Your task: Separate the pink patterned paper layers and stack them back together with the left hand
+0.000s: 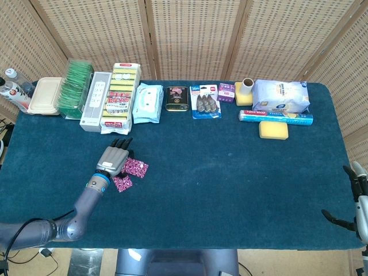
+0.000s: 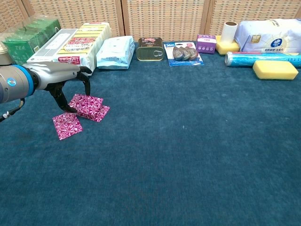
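Three pieces of pink patterned paper lie on the blue cloth at the left, two of them overlapping. The overlapping two lie flat, under my partly open left hand, which arches over them with its fingertips at their edges. The third piece lies just in front of the hand, touching or nearly touching the overlapping two. My right hand shows only at the far right table edge, fingers apart and holding nothing.
Along the back edge stand a tea box, a white box, sponge packs, wipes, a tin, a clip pack, a foil roll and a yellow sponge.
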{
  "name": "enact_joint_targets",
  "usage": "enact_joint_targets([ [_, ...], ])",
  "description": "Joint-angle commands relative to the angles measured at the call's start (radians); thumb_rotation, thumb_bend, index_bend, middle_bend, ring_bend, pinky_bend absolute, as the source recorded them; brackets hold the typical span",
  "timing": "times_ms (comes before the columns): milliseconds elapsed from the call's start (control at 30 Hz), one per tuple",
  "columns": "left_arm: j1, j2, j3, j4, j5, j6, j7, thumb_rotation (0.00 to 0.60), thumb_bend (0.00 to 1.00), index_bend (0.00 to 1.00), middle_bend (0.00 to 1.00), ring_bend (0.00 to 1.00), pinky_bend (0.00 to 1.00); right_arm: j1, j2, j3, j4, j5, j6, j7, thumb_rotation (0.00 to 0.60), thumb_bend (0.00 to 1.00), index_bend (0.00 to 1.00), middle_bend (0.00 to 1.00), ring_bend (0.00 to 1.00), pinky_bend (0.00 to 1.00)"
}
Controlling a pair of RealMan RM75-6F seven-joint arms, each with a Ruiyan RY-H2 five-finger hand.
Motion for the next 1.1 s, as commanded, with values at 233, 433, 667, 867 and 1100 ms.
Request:
enact_joint_targets([
  [233, -0.008, -0.034, 0.011, 0.03, 0.007, 0.001, 0.023, 0.6, 0.23, 0.4, 0.0, 0.04, 0.03, -0.001, 0.002, -0.001, 0.002, -0.001, 0.002, 0.006, 0.6, 0.01, 0.0, 0.0, 0.0, 0.0],
  [433, -0.011, -0.051, 0.01, 0.044, 0.003, 0.008, 0.037, 0.6, 0.23, 0.4, 0.0, 0.04, 0.03, -0.002, 0.003, -0.001, 0.002, -0.001, 0.002, 0.008, 0.6, 0.01, 0.0, 0.0, 0.0, 0.0],
  [667, -0.013, -0.06, 0.009, 0.058, -0.006, 0.009, 0.051, 0.6, 0.23, 0.4, 0.0, 0.04, 0.03, -0.001, 0.002, 0.0, 0.004, -0.001, 0.002, 0.009, 0.6, 0.01, 0.0, 0.0, 0.0, 0.0],
  [867, -0.016, -0.066, 0.006, 0.066, -0.026, 0.012, 0.068, 0.6, 0.23, 0.4, 0.0, 0.04, 0.03, -0.001, 0.002, -0.001, 0.003, -0.002, 0.001, 0.008, 0.6, 0.01, 0.0, 0.0, 0.0, 0.0],
  [1100, -0.019, -0.075, -0.009, 0.079, -0.021, -0.01, 0.043, 0.6, 0.23, 0.39, 0.0, 0.04, 0.03, -0.002, 0.001, 0.002, 0.001, 0.006, 0.004, 0.003, 0.6, 0.01, 0.0, 0.0, 0.0, 0.0],
])
